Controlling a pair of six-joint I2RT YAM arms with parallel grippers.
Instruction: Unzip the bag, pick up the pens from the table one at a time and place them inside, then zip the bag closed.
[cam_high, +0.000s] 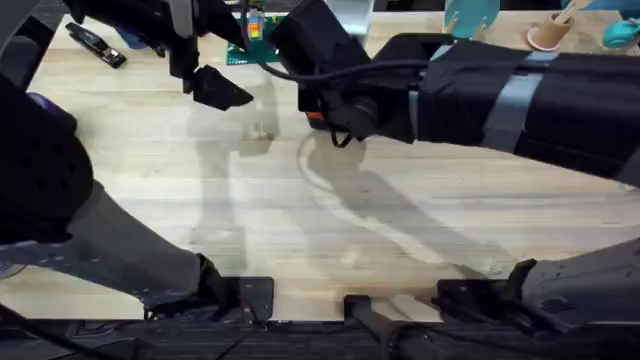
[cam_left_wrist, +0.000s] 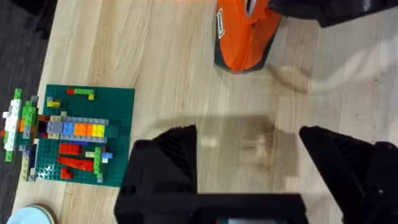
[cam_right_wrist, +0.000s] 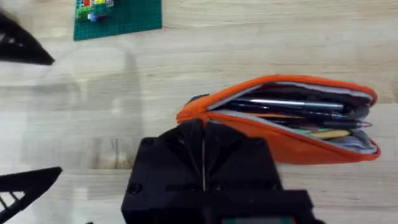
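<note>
Much bare desk (cam_high: 330, 230) lies open; left end effector (cam_left_wrist: 249, 155) released, right end effector (cam_right_wrist: 204, 146) clenched beside the unzipped bag (cam_right_wrist: 292, 140).

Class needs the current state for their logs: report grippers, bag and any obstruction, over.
Left gripper open, empty, above bare table. Right gripper shut at the bag's zipper end. Bag open, pens inside. Nothing in the way.

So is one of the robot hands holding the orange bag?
The right pincer is shut by the end of the open orange bag, but whether it pinches fabric or zipper cannot be told. The left pincer is open, holding nothing.
</note>
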